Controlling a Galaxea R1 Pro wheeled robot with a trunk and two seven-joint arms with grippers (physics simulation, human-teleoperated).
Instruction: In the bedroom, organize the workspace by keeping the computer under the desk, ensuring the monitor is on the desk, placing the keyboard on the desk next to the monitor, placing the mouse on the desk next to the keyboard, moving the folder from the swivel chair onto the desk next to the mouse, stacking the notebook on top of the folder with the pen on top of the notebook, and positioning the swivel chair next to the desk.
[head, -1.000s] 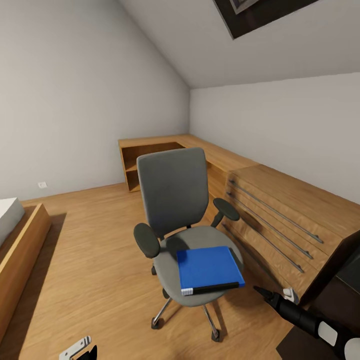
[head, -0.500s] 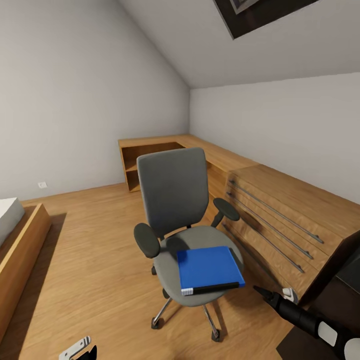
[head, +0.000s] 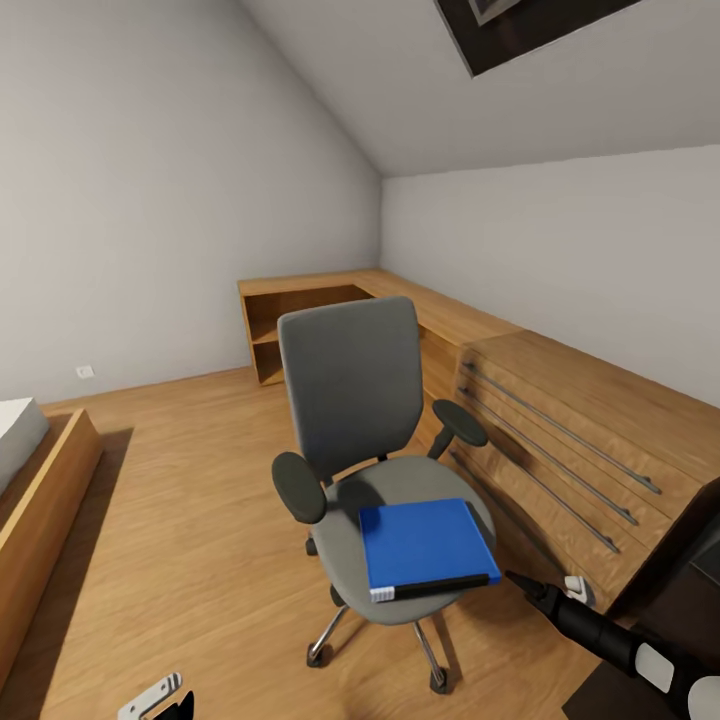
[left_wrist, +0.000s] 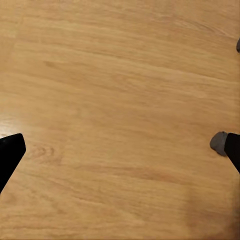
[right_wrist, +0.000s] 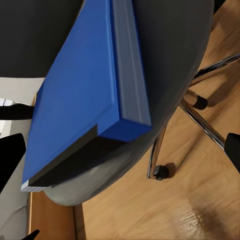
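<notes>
- One blue folder (head: 425, 545) on the swivel chair (head: 385, 470); fetching it is my step.
- Right tool (head: 520, 583) close beside, tips spread wide in wrist view.
- Next: reach over, clamp its edge.

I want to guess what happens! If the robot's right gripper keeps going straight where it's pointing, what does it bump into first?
Probably the blue folder lying on the swivel chair seat: the right gripper points at its near corner. Depth is hard to judge.

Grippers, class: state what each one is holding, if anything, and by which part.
Nothing is held. The left gripper is open over bare floor; the right gripper is open, facing the folder on the swivel chair.
</notes>
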